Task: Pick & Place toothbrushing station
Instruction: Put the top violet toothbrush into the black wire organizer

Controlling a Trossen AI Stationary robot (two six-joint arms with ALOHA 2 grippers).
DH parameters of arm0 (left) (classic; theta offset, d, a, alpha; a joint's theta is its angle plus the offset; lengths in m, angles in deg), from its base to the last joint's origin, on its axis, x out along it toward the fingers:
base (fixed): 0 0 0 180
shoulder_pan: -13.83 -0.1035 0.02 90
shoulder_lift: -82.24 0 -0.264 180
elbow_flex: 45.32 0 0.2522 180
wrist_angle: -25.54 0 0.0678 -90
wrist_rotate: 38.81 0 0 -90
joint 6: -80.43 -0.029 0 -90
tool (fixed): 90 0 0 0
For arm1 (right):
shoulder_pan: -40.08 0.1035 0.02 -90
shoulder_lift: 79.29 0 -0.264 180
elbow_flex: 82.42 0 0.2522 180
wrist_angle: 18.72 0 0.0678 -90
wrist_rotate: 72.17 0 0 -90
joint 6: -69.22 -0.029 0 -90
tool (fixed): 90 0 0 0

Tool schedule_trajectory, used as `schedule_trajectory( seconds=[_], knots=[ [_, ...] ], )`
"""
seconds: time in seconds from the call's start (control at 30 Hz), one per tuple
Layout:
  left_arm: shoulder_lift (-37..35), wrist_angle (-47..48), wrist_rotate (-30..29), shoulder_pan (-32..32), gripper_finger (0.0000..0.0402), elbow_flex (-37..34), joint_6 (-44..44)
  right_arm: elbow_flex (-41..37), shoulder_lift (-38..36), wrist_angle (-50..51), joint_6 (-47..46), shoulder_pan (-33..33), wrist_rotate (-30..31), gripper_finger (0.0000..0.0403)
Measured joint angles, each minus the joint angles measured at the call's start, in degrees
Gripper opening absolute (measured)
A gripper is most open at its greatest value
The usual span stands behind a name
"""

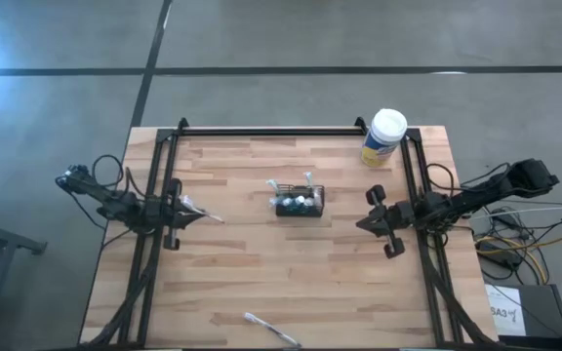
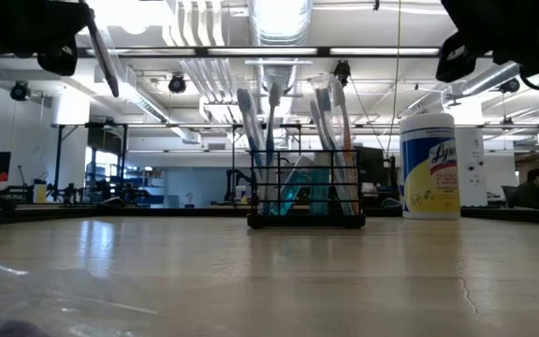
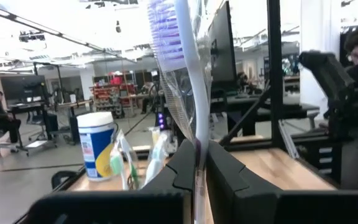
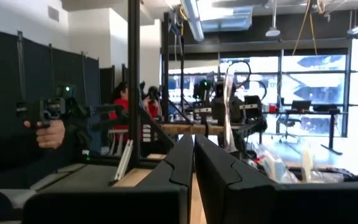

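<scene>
The toothbrushing station [image 1: 300, 203], probably light and rigid, is best gripped by its mesh rim; left gripper [image 1: 189, 211] pinches a wrapped toothbrush [image 3: 185, 93], right gripper [image 1: 367, 221] closed empty.

Overhead, table-level, two wrist cameras (shared caddy [image 1: 300, 203])

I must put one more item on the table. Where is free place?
Bare wood lies between the caddy and the packaged toothbrush at the near edge. It is crowded around the caddy, by the canister, and near each gripper's fingers.
</scene>
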Motion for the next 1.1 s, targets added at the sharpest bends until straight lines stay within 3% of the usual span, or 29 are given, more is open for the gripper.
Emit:
schedule_trajectory(
  seconds=[0.47, 0.67, 0.83, 1.1],
  knots=[
    [-5.9, 7.4, -1.6, -1.3, 0.0018, -2.7, -0.8, 0.0, -0.5, 2.7, 3.8, -0.3, 0.1, 0.0012],
    [-4.8, -3.5, -1.5, -5.2, 0.0018, -2.0, -0.7, 0.0, -0.4, 2.7, 5.8, -0.3, 0.2, 0.0012],
    [-0.6, -4.8, -0.7, -12.0, 0.0018, 4.6, -3.9, 0.0, -0.4, 2.7, 8.6, -0.3, 0.2, 0.0012],
    [16.2, -4.7, 12.8, -28.4, 0.0018, 16.9, -5.2, 0.3, -0.4, 2.5, 10.6, -0.3, 3.7, 0.0012]
  ],
)
